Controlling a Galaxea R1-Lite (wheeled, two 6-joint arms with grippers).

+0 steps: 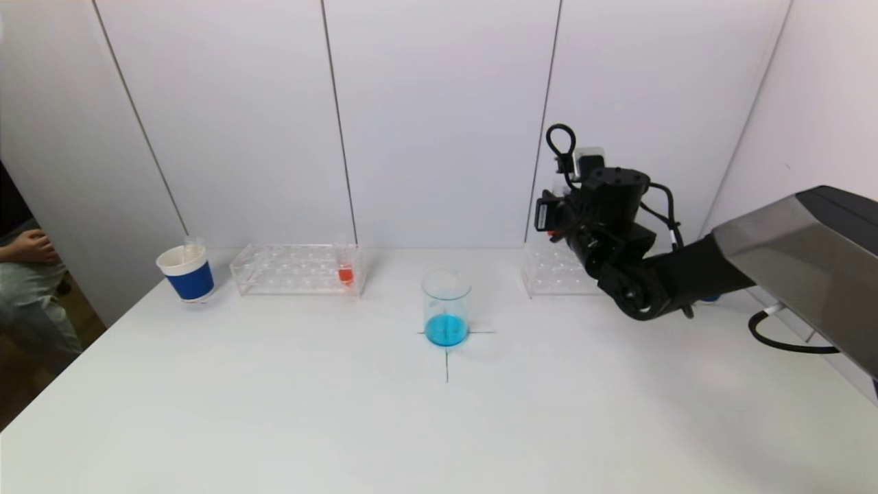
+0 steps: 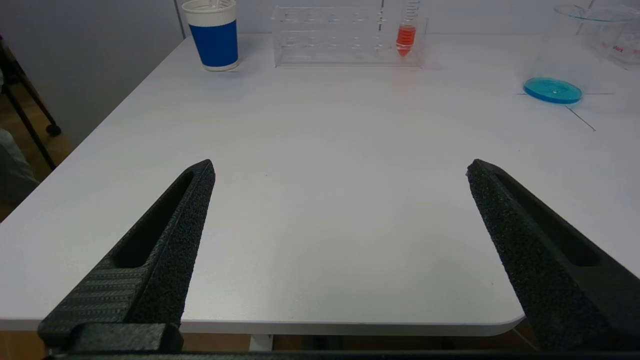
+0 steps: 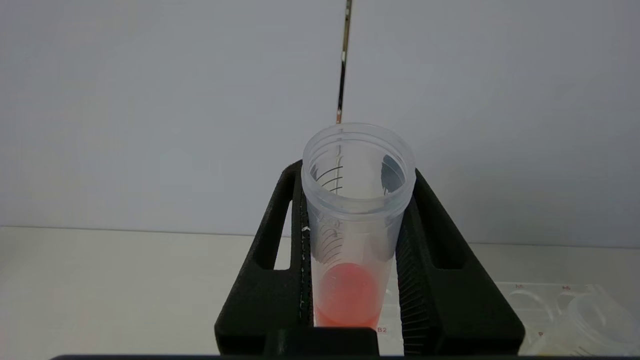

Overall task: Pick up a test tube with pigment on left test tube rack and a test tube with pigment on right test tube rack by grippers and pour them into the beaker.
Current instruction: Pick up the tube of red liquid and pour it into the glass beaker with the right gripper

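Observation:
My right gripper (image 3: 357, 172) is shut on a clear test tube (image 3: 350, 240) with red-orange pigment at its bottom. It holds the tube upright above the clear right rack (image 3: 530, 300). In the head view the right gripper (image 1: 555, 219) hangs over the right rack (image 1: 555, 274), and the wrist hides the tube. The glass beaker (image 1: 446, 309) holds blue liquid at the table's middle. The left rack (image 1: 295, 269) holds one tube with red pigment (image 1: 345, 269) at its right end. My left gripper (image 2: 341, 167) is open and empty, raised by the table's front-left edge.
A blue and white paper cup (image 1: 186, 272) stands left of the left rack. Another clear tube mouth (image 3: 592, 312) shows in the right rack. A person's hand (image 1: 27, 247) is at the far left beyond the table. A black cable (image 1: 782, 339) lies at the right.

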